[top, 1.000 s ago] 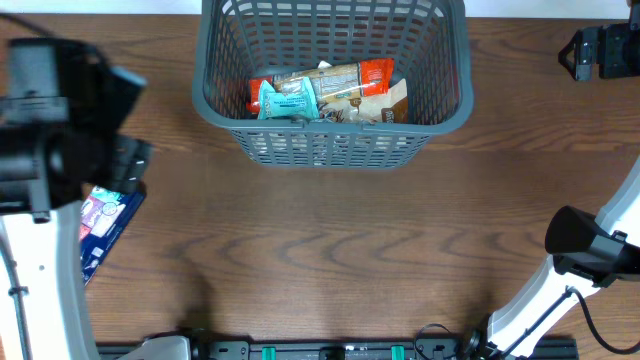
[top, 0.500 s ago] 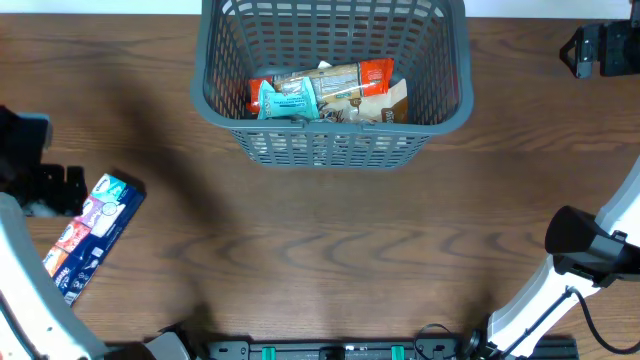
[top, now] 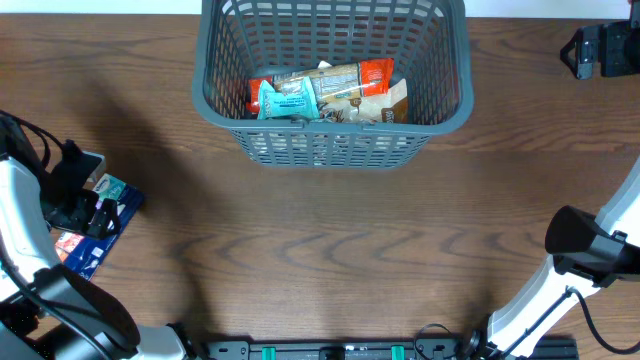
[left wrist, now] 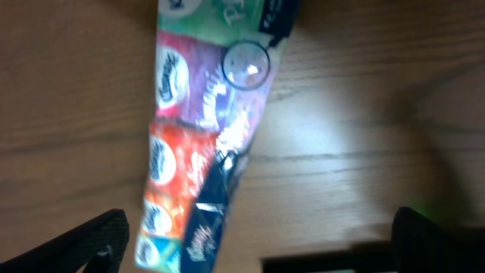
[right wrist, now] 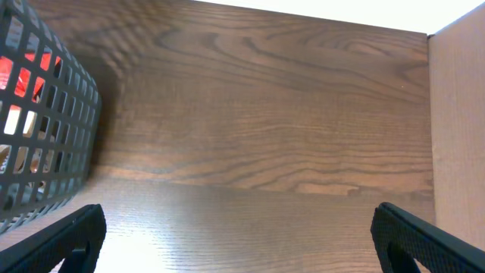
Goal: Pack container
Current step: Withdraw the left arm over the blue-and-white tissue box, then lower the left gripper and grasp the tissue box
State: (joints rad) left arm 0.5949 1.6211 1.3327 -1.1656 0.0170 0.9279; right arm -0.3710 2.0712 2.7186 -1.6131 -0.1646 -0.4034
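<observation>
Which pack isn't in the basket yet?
The rainbow-coloured pack, lying on the table under the left tool. All the other packs already sit inside the basket.

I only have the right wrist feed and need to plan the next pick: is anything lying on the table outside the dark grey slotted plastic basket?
Observer: Yes, one long multicoloured plastic-wrapped pack lies flat on the wooden table, near its left edge.
Operator: Is the left gripper on it?
Observer: The left gripper hangs over it, open, with one finger showing to each side of the pack.
Operator: And inside the basket?
Observer: The dark grey slotted plastic basket holds several snack packs, among them a teal wrapper and a red-ended one.
</observation>
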